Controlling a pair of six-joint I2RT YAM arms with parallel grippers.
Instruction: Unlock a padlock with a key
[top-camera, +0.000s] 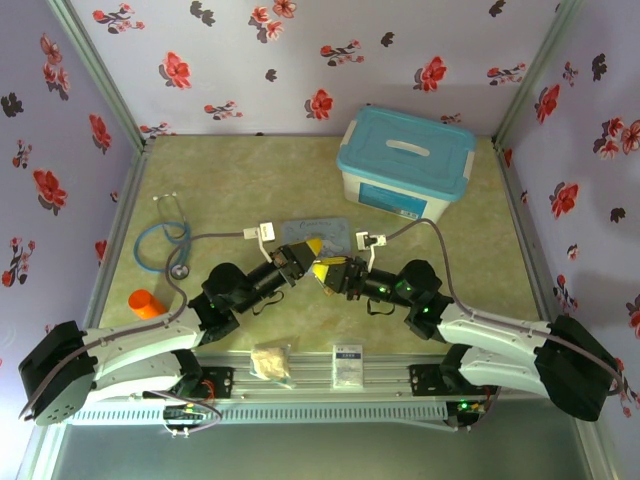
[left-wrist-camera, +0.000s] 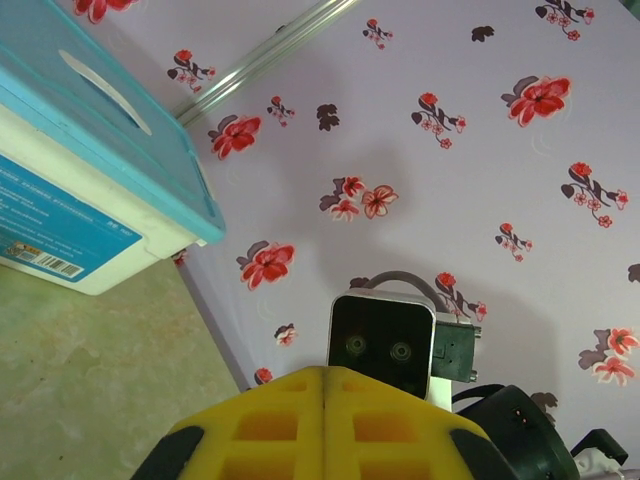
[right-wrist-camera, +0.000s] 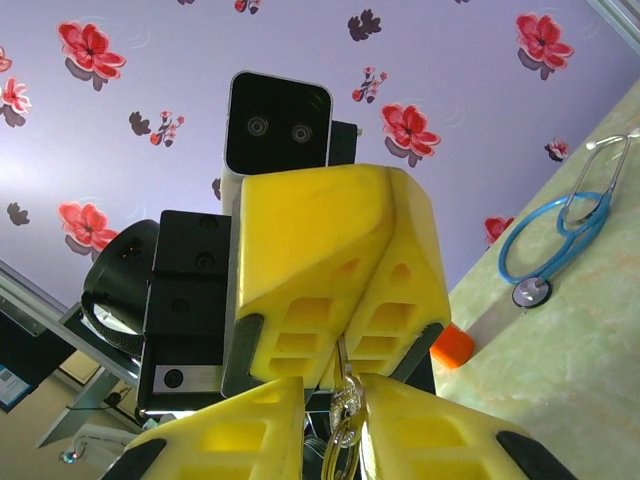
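My two grippers meet tip to tip over the middle of the table. The left gripper is shut, and its yellow fingers press together along one seam. A thin grey metal strip comes out of that seam. The right gripper is closing on the key, a small silvery piece. A metal ring dangles from the key toward the camera. In the top view the right gripper touches the left one.
A white box with a blue lid stands at the back right. A blue stethoscope and an orange cup lie on the left. A pale blue flat item lies just behind the grippers. Two small white items sit on the front rail.
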